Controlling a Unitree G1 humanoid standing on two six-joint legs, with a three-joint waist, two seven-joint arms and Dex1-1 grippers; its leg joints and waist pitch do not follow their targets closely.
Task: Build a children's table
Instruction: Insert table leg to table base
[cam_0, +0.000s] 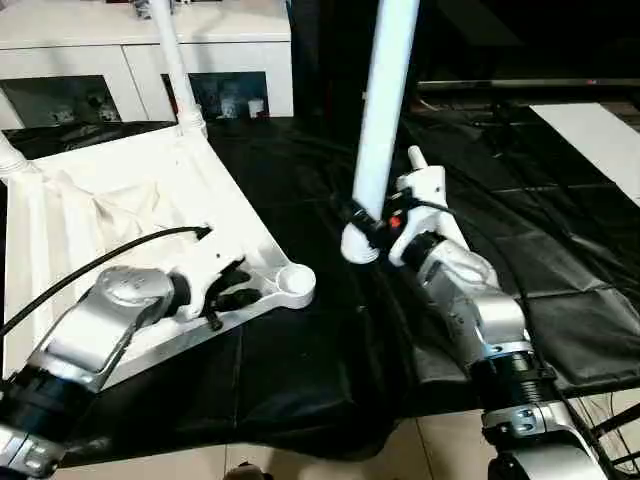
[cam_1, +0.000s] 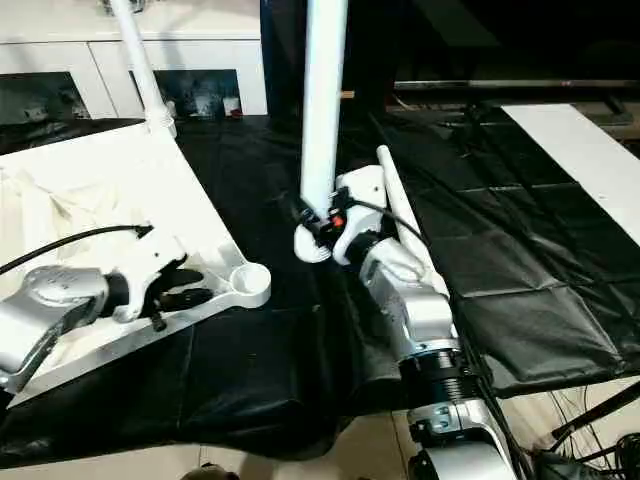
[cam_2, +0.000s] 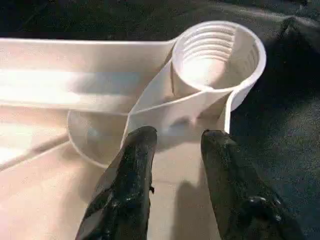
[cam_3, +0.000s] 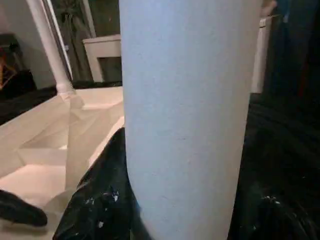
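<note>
Left tool (cam_0: 228, 292) parted over tabletop (cam_0: 100, 210) by corner socket (cam_0: 296, 283); right tool (cam_0: 372, 226) clamps upright leg (cam_0: 385, 100).

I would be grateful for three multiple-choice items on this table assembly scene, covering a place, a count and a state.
1. Where is the empty threaded corner socket?
A. beside the left end effector
B. on the white cabinet
C. under the right forearm

2. How many long white tapered plastic legs stand screwed into the white rectangular plastic tabletop?
A. none
B. two
C. four

3. What is the state of the leg at the right end effector?
A. lying flat on the black sheet
B. gripped and held upright
C. screwed into a socket

Answers: 1 A, the black fingers sit at that socket; 2 B, legs rise at two far corners; 3 B, its end hangs above the black sheet.
</note>
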